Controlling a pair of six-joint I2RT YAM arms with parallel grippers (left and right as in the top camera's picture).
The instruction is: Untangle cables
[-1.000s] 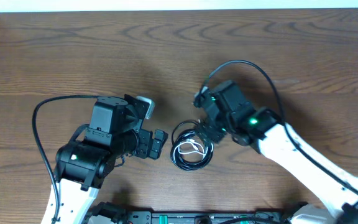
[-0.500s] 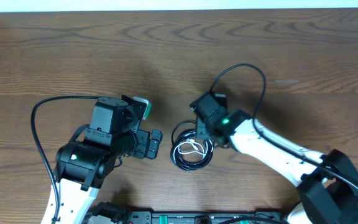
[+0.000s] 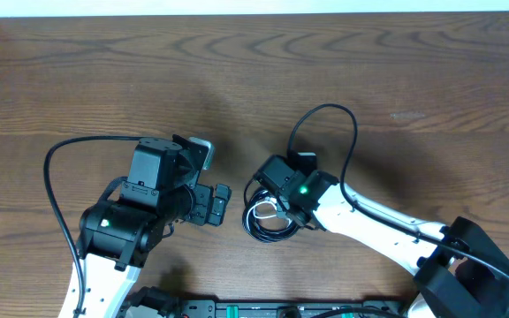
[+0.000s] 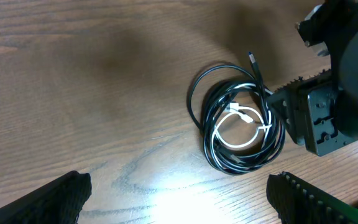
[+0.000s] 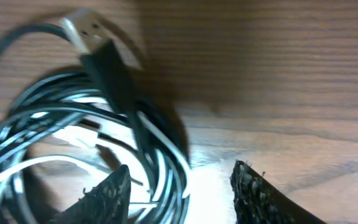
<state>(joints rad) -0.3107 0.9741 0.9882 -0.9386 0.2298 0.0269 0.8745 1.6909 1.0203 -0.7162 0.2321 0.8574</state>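
Note:
The cables (image 3: 270, 221) lie in one tangled coil on the table, black strands wound around a white one (image 4: 241, 134). A black cord's metal plug (image 5: 82, 28) sticks out of the top of the coil. My right gripper (image 3: 277, 201) is down over the coil's right side. Its fingers stand partly apart around the outer strands (image 5: 166, 168), with bare wood showing before the right finger (image 5: 253, 193), so nothing is clamped. My left gripper (image 3: 219, 205) hangs wide open just left of the coil, with only table between its fingers (image 4: 61, 199).
The right arm's thick black wire (image 3: 325, 124) loops above its wrist, and the left arm's wire (image 3: 56, 168) arcs out to the left. The wooden table (image 3: 104, 71) stretches away behind both arms to a white edge at the top.
My right arm has swung left and down onto the coil, and its jaws have narrowed from wide open to about half. The left arm and the coil have not moved.

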